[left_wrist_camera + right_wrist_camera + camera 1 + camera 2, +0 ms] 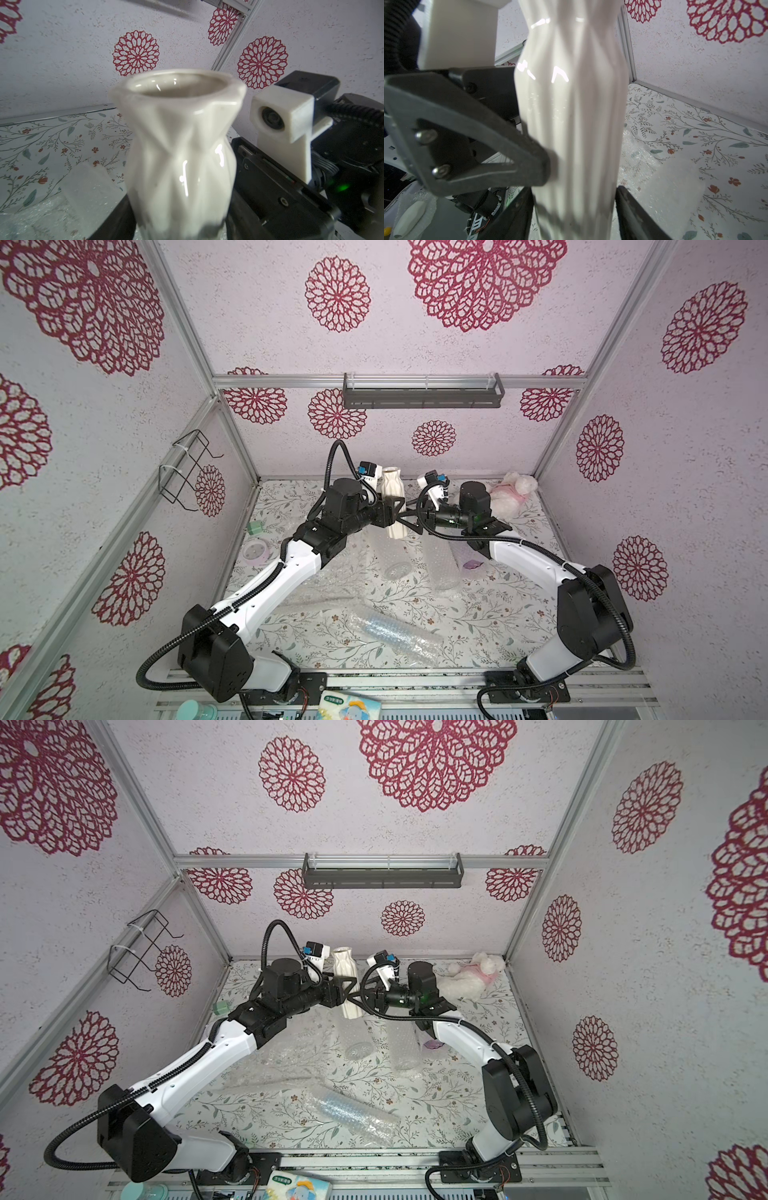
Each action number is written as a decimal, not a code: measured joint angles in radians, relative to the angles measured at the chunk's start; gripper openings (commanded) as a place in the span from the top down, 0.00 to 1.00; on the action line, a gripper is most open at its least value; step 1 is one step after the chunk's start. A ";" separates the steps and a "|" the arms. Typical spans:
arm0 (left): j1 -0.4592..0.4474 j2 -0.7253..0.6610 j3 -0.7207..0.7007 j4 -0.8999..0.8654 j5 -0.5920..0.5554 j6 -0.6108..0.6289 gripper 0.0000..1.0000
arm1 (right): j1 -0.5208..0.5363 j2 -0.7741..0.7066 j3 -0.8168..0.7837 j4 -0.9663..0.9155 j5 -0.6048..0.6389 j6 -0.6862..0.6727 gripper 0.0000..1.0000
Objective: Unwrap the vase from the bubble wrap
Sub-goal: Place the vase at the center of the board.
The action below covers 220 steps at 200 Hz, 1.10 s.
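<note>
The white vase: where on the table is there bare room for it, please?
Bare cloth lies near right, between the blue wrapped bundle and the right arm. The middle is crowded with bubble wrap; the plush toy fills the far right corner.

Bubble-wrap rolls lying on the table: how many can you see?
3: two clear bubble-wrap rolls side by side at the centre, one toward the front edge. More may be hidden.

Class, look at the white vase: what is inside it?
Through the open mouth of the vase only its glossy inner wall shows, nothing sticking out. Deeper down, its own wall hides the rest.
</note>
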 measured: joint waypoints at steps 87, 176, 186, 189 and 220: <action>0.003 -0.040 0.000 0.002 0.039 0.001 0.54 | -0.008 0.097 0.002 0.362 -0.181 0.344 0.34; 0.003 -0.065 0.000 0.013 0.099 0.006 0.55 | -0.001 0.119 0.050 0.438 -0.259 0.459 0.42; 0.003 -0.065 0.000 0.017 0.099 0.007 0.55 | -0.002 0.119 0.053 0.433 -0.260 0.457 0.48; 0.003 -0.065 0.000 0.018 0.099 0.007 0.55 | -0.002 0.119 0.054 0.433 -0.260 0.457 0.50; 0.003 -0.066 0.000 0.016 0.100 0.008 0.53 | -0.001 0.116 0.056 0.412 -0.261 0.441 0.65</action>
